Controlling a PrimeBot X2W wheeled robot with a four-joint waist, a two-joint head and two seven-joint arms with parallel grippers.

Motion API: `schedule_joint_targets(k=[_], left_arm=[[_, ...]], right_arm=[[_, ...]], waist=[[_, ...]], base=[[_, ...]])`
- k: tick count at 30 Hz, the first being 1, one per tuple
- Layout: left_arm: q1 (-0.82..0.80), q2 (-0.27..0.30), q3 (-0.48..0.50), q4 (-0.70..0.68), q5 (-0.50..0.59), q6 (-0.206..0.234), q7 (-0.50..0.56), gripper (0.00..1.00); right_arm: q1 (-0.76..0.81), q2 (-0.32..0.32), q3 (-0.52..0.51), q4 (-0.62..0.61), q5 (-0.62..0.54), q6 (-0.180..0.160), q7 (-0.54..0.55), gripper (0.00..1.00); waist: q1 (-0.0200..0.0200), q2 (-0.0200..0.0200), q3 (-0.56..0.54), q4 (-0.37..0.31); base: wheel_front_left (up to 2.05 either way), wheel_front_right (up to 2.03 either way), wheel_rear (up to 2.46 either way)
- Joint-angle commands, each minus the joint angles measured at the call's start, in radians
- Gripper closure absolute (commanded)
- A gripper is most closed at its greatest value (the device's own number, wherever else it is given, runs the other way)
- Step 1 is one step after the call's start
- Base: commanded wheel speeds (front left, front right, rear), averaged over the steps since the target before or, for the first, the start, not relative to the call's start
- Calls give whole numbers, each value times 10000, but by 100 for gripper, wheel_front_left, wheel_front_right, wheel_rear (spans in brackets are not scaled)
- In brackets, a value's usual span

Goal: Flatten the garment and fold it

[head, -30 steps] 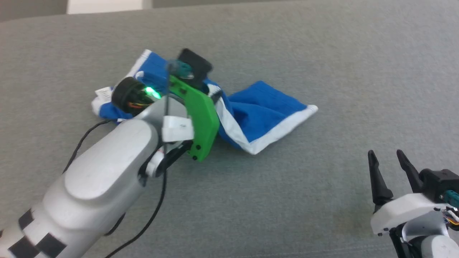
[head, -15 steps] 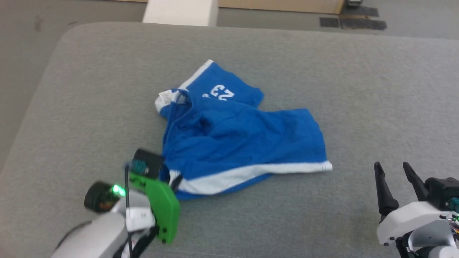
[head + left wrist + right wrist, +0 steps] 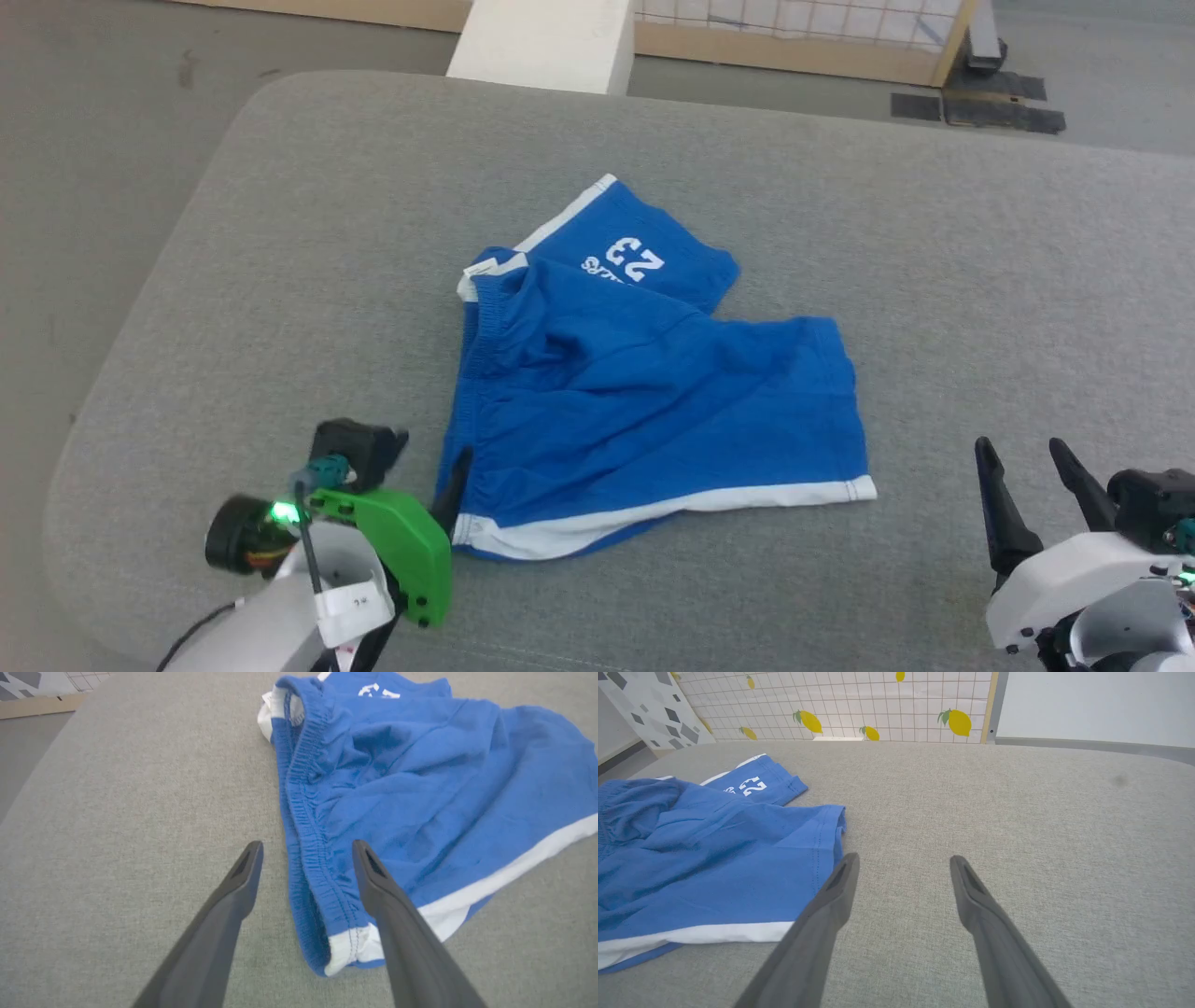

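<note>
The garment (image 3: pixel 644 392), bright blue shorts, lies wrinkled and mostly spread on the grey table. Its gathered waistband runs down the left side, and white trim runs along the near edge. The leg with the white "23" (image 3: pixel 635 261) sticks out at the far side. My left gripper (image 3: pixel 425 467) is open at the near-left corner. In the left wrist view the waistband corner (image 3: pixel 327 905) lies loose between the left gripper's (image 3: pixel 307 845) spread fingers. My right gripper (image 3: pixel 1018 448) stands open at the lower right, off the garment (image 3: pixel 714 858), with bare table between the right gripper's (image 3: pixel 904 857) fingers.
The grey padded table (image 3: pixel 280 233) has a rounded edge at the left, with floor (image 3: pixel 75 187) beyond it. A white block (image 3: pixel 551 37) and a wood-framed grid panel (image 3: pixel 794 28) stand past the far edge. A lemon-patterned tile wall (image 3: pixel 859 704) rises behind.
My left gripper dragged the bunched garment toward the near-left, spreading it out. It then opened and let go of the waistband. The head camera also shifted. The right gripper stayed open.
</note>
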Motion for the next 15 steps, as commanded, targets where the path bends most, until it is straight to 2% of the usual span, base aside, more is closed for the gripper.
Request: schedule_joint_targets(k=[1,4,7,11,15], left_arm=[[-176,-92,188,-72,199,153,-445,0],[-415,-271,492,-337,631,327,-1636,0],[-553,-344,533,-483,1224,460,-2524,0],[-508,-599,684,-660,1570,595,-2926,0],[-419,-875,760,-703,1738,591,-3029,0]], right_arm=[[-57,-144,93,-163,155,-13,150,0],[-369,-586,405,-379,595,-13,695,0],[-972,-1308,1021,-368,1130,-13,1878,0],[-2103,-2102,1839,73,1910,-13,3891,0],[-3238,-2471,2124,1072,2225,-13,5932,0]], waist=[[0,0,-102,258],[0,0,-56,573],[0,0,123,877],[0,0,504,1293],[0,0,884,1719]], base=[[0,0,0],[0,0,0],[0,0,0],[0,0,0],[0,0,0]])
